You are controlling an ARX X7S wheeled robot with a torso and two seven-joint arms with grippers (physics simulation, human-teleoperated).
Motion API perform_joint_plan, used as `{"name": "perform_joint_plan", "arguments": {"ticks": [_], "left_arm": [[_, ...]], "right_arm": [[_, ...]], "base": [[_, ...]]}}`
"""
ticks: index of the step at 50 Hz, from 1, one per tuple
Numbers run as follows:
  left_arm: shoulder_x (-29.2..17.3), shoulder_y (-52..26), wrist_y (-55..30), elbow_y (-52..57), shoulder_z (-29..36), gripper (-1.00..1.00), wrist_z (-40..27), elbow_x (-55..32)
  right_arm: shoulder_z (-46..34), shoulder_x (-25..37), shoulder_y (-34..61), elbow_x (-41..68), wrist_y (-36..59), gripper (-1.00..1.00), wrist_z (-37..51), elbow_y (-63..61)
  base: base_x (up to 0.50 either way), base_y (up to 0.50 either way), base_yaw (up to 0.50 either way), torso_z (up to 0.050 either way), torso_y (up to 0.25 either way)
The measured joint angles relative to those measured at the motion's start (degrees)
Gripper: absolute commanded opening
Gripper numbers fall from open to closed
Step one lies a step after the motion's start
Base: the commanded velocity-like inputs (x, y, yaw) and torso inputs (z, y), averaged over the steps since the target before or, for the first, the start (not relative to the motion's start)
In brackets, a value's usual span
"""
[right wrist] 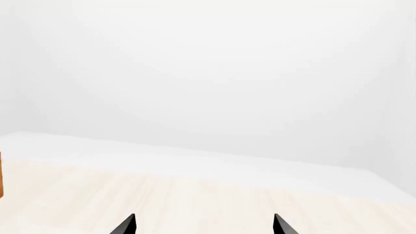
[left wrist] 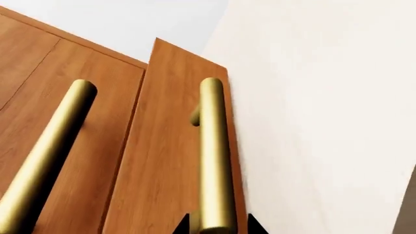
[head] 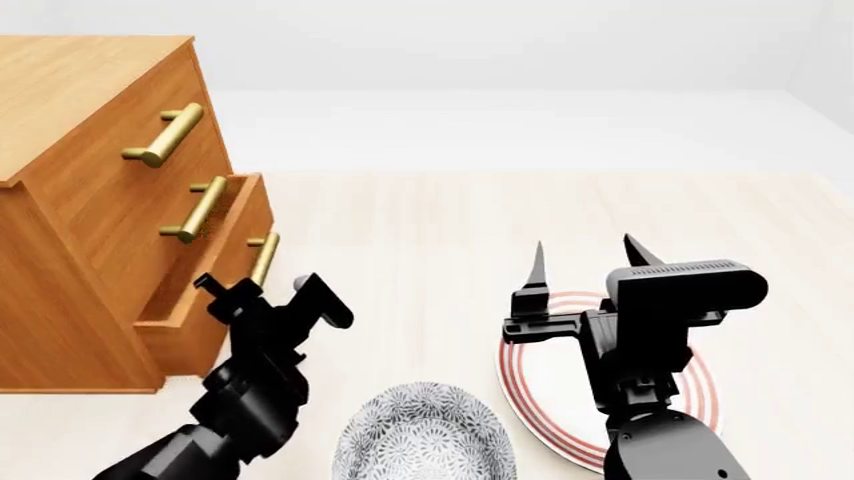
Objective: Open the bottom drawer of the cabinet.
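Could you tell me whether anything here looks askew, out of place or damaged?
Only the bottom drawer stands out: it juts from the cabinet while the two drawers above sit flush. That fits the task. The left gripper is at its handle. Bowl and plate look intact.

Matte black blocky arms, each hand with pointed fingers

You've got a pale wood-plank floor | plain white wall behind it | soft even light, faint shadows | no windows visible to you
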Motion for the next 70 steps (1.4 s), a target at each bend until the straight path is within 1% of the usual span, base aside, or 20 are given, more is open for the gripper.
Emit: {"name": "perform_joint_plan", "arguments": {"ticks": [12, 23, 34, 35, 47, 53, 58, 63, 70], "left_arm": [[0.0, 1.7, -6.2, 12.1, 2.2, -1.0, 2.7, -1.3], [1.2, 2.0, -8.0, 14.7, 3.5, -1.0, 3.1, -0.9], [0.7, 2.6, -9.9, 18.1, 4.0, -1.0, 3.2, -1.2], [0.6, 2.8, -10.2, 18.7, 4.0, 1.0, 3.0, -1.2], [-1.6, 3.5, -15.6, 30.1, 3.9, 1.0, 1.2, 2.4], [-2.8, 3.9, -18.1, 35.5, 3.8, 1.0, 0.9, 3.3], [-4.2, 4.6, -21.0, 42.1, 3.0, 1.0, 1.3, 3.1], [-5.5, 5.1, -24.4, 50.1, 0.1, 1.0, 2.2, 1.8], [-5.3, 4.9, -28.5, 58.4, -9.7, 1.0, 3.0, -1.7]], "right_arm": [[-0.1, 0.2, 0.1, 0.3, -0.1, 1.0, 0.3, 0.0], [0.0, 0.5, 0.0, 0.7, -0.1, 1.0, 0.5, -0.2], [0.0, 0.7, 0.0, 1.0, -0.2, 1.0, 0.8, -0.4], [0.0, 0.7, 0.0, 1.0, -0.2, 1.0, 0.8, -0.3], [-0.2, 0.8, 0.0, 1.3, -0.6, 1.0, 1.0, 0.2], [-0.4, 0.8, 0.1, 1.4, -0.7, 1.0, 1.1, 0.4], [-0.5, 0.9, 0.1, 1.5, -0.9, 1.0, 1.2, 0.5], [-0.6, 0.9, 0.1, 1.6, -1.0, 1.0, 1.3, 0.6], [-0.6, 1.0, 0.0, 1.8, -1.1, 1.0, 1.5, 0.6]], "base": [[-0.01, 0.0, 0.0, 0.0, 0.003], [-0.01, 0.0, 0.0, 0.001, 0.004], [-0.01, 0.0, 0.0, 0.002, 0.004], [0.0, 0.0, 0.0, 0.0, 0.01], [0.0, 0.0, 0.0, 0.0, 0.0], [0.0, 0.0, 0.0, 0.0, 0.0], [0.0, 0.0, 0.0, 0.0, 0.0], [0.0, 0.0, 0.0, 0.0, 0.0], [0.0, 0.0, 0.0, 0.0, 0.0]]}}
